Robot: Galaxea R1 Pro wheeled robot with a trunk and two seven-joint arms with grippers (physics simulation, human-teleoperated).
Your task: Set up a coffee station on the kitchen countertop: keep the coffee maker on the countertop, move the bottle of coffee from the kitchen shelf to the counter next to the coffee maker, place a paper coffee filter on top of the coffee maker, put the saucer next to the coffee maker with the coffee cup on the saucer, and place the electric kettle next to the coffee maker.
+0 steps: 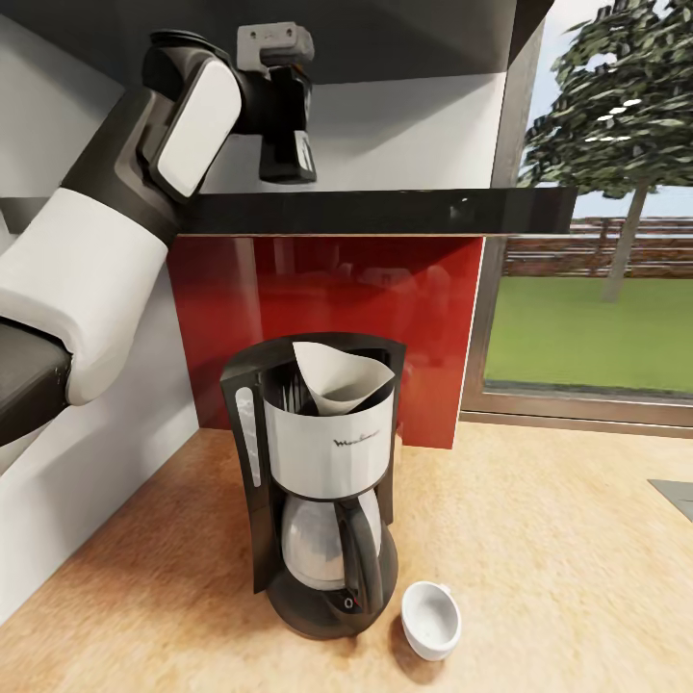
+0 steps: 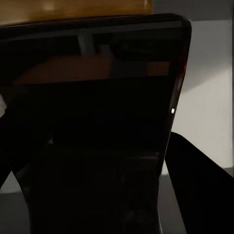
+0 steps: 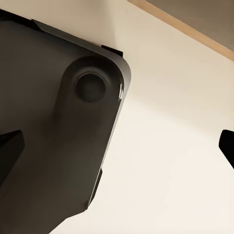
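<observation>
The coffee maker (image 1: 327,481) stands on the kitchen countertop (image 1: 539,558) with the white paper coffee filter (image 1: 342,380) sitting in its open top. The white coffee cup (image 1: 430,621) rests on the bare counter just right of its base. My left gripper (image 1: 289,171) is raised over the dark kitchen shelf (image 1: 385,210). In the left wrist view a dark jar with a golden top, the bottle of coffee (image 2: 97,97), sits between the left gripper's (image 2: 97,165) fingers (image 2: 200,185); contact is unclear. My right gripper (image 3: 119,144) hangs open. Saucer and electric kettle are out of view.
A red glossy panel (image 1: 327,289) backs the counter under the shelf. A white wall (image 1: 87,481) closes the left side, a window (image 1: 587,318) the right. A sink corner (image 1: 677,496) shows at the right edge. The right wrist view looks at a dark robot part (image 3: 48,122) over pale floor.
</observation>
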